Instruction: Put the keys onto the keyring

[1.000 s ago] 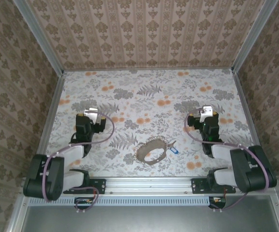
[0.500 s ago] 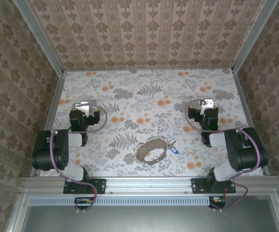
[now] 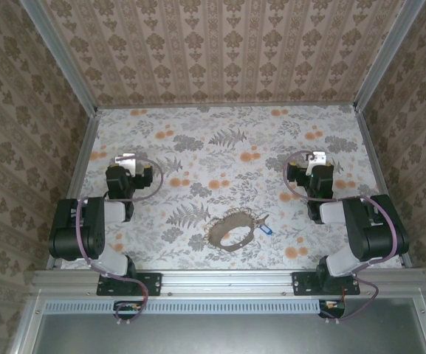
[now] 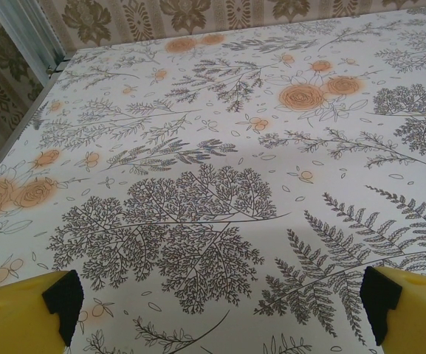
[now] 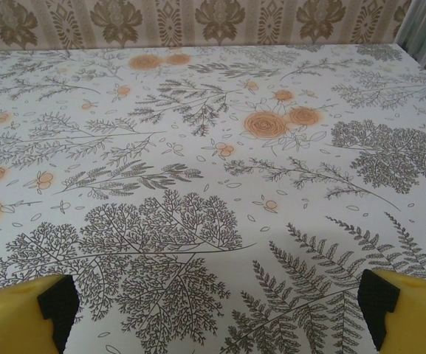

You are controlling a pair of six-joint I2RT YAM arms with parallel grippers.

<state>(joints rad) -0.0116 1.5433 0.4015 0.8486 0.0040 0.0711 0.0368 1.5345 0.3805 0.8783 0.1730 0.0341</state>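
Wallpapered walls enclose the floral table [image 3: 220, 125]. Well to the left of the keyring [image 3: 236, 217] and farther back, the left tool [image 3: 128, 160] holds its yellow fingers [image 4: 21, 310] spread wide above the table. Well to the keyring's right, the right tool [image 3: 317, 158] is spread just as wide, pinching nothing. The keyring itself lies on the table. The key [image 3: 266, 228], blue-headed, lies just beside the keyring's right side

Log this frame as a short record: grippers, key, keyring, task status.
left gripper: open, holding nothing, above the table, left side
right gripper: open, holding nothing, above its right side
keyring: oval loop lying near the front edge, about mid-width
key: blue head, by the loop's right side; threaded or not, cannot tell
status: nothing grasped yet
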